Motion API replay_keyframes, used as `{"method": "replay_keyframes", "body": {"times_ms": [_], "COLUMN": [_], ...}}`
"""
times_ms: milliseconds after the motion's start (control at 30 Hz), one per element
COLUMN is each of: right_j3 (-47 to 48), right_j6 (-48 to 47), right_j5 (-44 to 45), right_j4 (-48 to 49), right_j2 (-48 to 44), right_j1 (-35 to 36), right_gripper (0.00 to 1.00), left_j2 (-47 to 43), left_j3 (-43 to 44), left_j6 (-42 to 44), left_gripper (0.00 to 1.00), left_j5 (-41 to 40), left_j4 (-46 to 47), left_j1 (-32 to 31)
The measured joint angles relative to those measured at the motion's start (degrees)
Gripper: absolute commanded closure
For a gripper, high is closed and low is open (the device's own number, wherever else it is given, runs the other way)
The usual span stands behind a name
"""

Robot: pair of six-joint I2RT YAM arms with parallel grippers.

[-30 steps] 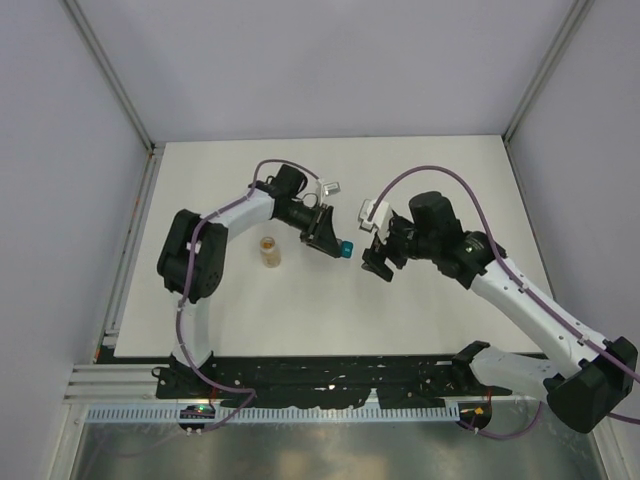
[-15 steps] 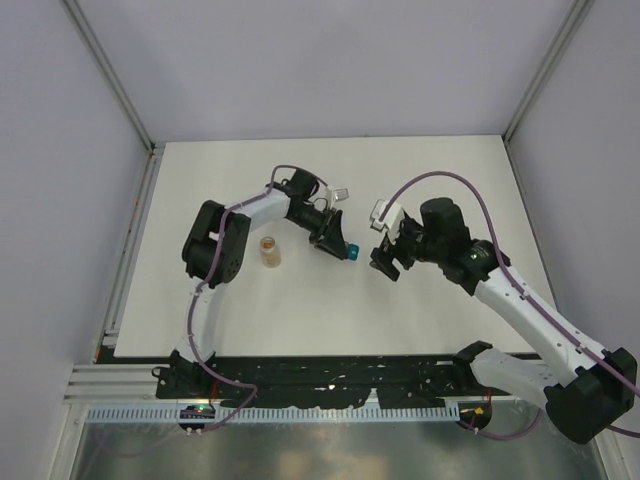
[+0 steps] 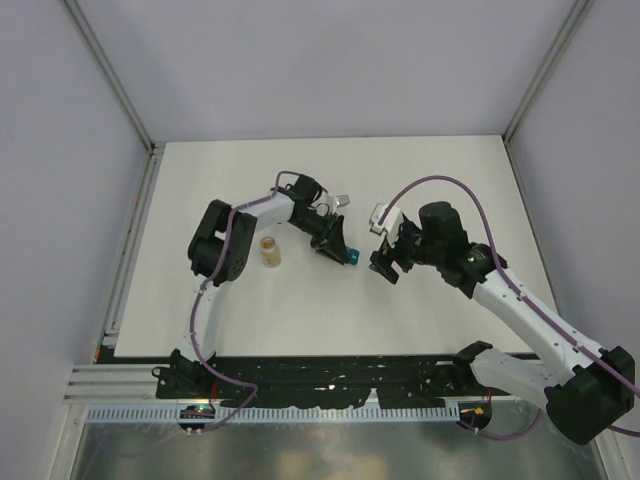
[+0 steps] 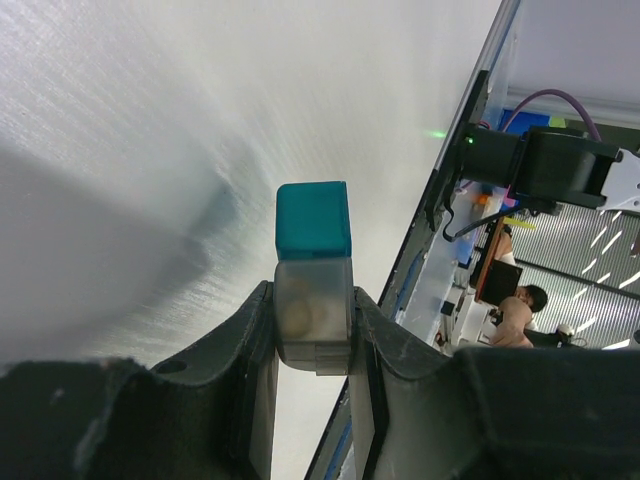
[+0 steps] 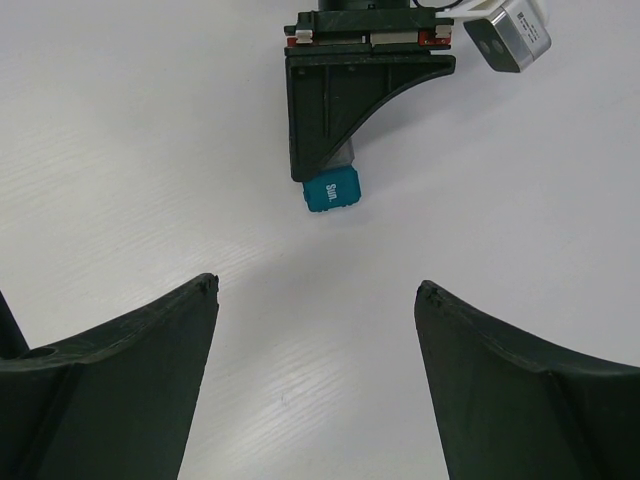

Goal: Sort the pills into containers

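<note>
The left hand [image 4: 312, 305] was clamped on the grey box [image 4: 313, 318], the teal box [image 4: 313, 220] joined to it jutting past the fingertips over the middle of the table [image 5: 150, 150], the right hand [image 5: 318, 288] wide open and empty just to its right; light, stiff, slick plastic, probably best pinched across its flat sides.

The white tabletop [image 4: 150, 90] is matt, with a fine brushed grain that catches a soft sheen. The teal-blue plastic cube [image 4: 313, 220] is opaque and smooth, satin rather than glossy, with white lettering printed on one face. The grey plastic cube [image 4: 313, 325] is frosted and half see-through. The jaws of the left gripper [image 4: 313, 300] are black matt plastic, grainy and scuffed pale at the edges. Those of the right gripper [image 5: 315, 285] look the same dark, dull plastic, only smoother
</note>
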Motion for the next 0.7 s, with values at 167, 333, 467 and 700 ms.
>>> {"method": "replay_keyframes", "body": {"times_ms": [167,333,467,700], "right_j3": [-0.1,-0.1,-0.2,-0.4], "right_j6": [0.0,0.0,0.0,0.0], "right_j5": [0.0,0.0,0.0,0.0], "right_j4": [0.1,0.1,0.2,0.3], "right_j2": [0.0,0.0,-0.2,-0.9], "right_j1": [0.0,0.0,-0.2,-0.4], "right_gripper": [0.16,0.16,0.15,0.15], "left_j2": [0.1,0.2,0.4,0.9], "left_j3": [0.0,0.0,-0.1,-0.1], "left_j6": [-0.6,-0.9,-1.4,-1.7], "left_gripper": [0.87,0.85,0.82,0.80], "left_j5": [-0.3,-1.1,-1.6,-2.3], "left_j4": [1.0,1.4,1.4,1.4], "left_j1": [-0.7,-1.3,-1.7,-1.8]}}
